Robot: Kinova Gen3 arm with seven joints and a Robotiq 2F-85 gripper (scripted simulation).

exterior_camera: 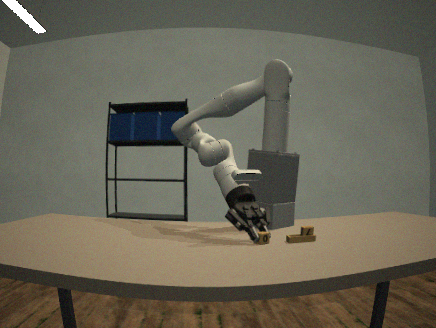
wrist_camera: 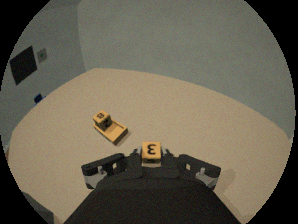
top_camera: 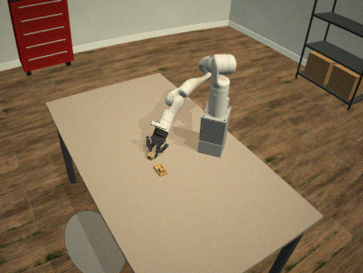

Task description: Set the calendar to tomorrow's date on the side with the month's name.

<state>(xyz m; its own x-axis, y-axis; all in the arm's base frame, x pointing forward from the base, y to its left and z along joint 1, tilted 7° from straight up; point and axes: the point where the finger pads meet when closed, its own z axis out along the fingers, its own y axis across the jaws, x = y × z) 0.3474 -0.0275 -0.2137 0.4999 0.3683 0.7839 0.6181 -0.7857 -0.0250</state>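
Observation:
My gripper is shut on a small wooden digit cube, low over the table and tilted. In the wrist view the held cube shows a 3 on the face toward the camera. In the exterior view the cube shows a 0 on its side, at or just above the table top; I cannot tell if it touches. The wooden tray lies flat on the table a short way from the gripper, with the second cube standing in it. The tray also shows in the wrist view, ahead and to the left.
The arm's grey base block stands on the table to the right of the gripper. A round grey stool is by the table's front edge. A red drawer cabinet and a black shelf stand off the table.

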